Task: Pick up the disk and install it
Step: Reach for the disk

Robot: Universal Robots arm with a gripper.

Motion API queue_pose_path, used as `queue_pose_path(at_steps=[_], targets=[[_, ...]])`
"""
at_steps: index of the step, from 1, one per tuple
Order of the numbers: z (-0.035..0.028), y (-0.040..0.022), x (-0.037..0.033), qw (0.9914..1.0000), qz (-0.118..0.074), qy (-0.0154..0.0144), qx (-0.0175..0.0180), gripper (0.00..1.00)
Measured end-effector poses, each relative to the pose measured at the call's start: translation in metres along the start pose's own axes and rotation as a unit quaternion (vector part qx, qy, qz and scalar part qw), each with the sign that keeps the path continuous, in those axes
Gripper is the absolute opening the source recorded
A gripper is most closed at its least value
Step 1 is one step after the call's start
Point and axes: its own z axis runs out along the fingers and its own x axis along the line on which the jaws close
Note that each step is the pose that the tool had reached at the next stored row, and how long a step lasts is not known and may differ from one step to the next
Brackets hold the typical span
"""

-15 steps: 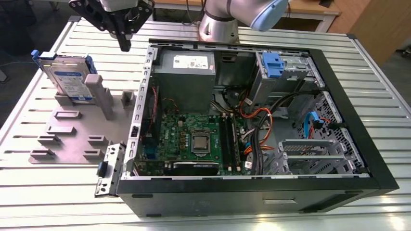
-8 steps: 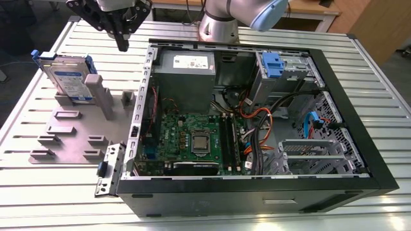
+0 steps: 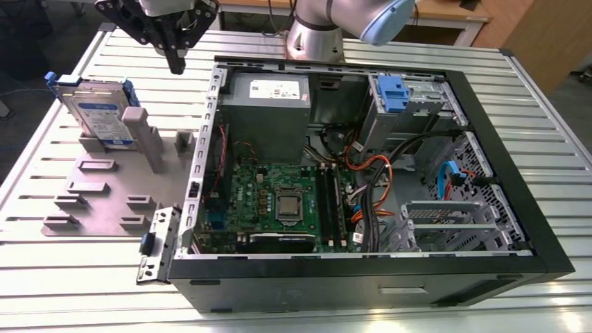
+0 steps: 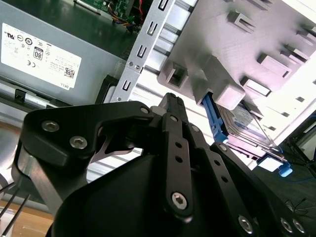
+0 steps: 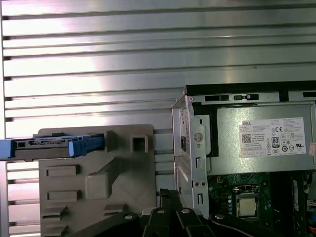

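Observation:
The disk [image 3: 98, 115] stands on edge in a grey slotted holder [image 3: 104, 186] on the exterior view's left; it is a silver drive with a white-and-blue label in a blue carrier. My gripper [image 3: 176, 67] hangs above the table between the holder and the open computer case [image 3: 481, 159]. It is a little behind and to the right of the disk, not touching it. Its black fingers meet in one tip, shut on nothing. In both wrist views the disk [image 4: 247, 123] [image 5: 54, 145] lies off to one side of the gripper [image 4: 170, 98] [image 5: 165, 193].
The open case holds a grey power supply box [image 3: 268, 104], a motherboard [image 3: 277, 201], cables, and a drive bay with a blue ridged latch [image 3: 393, 94] at the back. The holder's grey upright post [image 3: 148, 139] stands beside the disk. The ribbed metal table [image 3: 555, 125] runs all around.

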Motion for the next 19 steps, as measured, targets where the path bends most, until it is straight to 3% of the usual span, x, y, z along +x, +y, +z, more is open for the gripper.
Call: queue_pose_path(at_steps=[5,19], targets=[[-0.0001,-0.0002,0.0031,1.0,0.0,0.0,0.0,0.11],[-0.0004,-0.002,0.0258,1.0,0.0,-0.0003,0.0,0.11]])
